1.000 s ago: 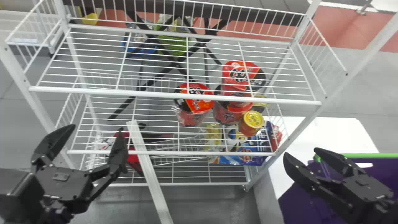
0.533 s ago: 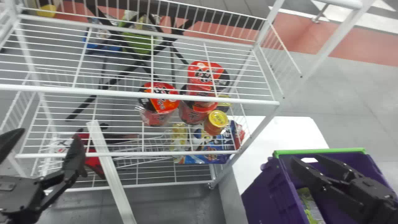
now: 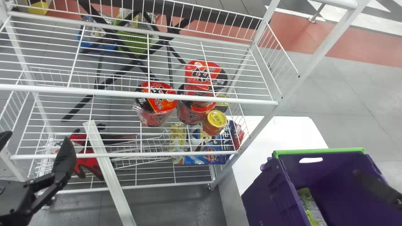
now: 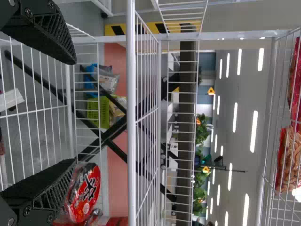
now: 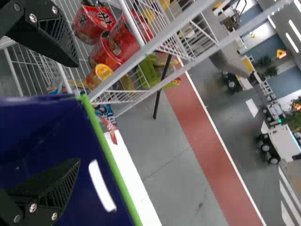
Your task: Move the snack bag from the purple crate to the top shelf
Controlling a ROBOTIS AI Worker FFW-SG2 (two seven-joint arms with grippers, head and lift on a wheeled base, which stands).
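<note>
Green and pale packaging identifies the snack bag [image 3: 309,205], located inside the purple crate [image 3: 326,171], beside the left side wall. The crate's far edge carries a green rim. The right gripper [image 3: 377,188] is positioned at the crate's right side; its two fingers are set wide apart, with nothing held between them. A white table [image 3: 279,131] extends beyond the crate's far edge, adjacent to the right end of the wire shelf unit [image 3: 188,99]. Near that end, red noodle cups [image 3: 157,108] and a yellow-lidded container [image 3: 215,122] are seen through the wires. The left gripper [image 3: 37,139] is stationed at the shelf unit's left front; its fingers are wide apart and empty.
</note>
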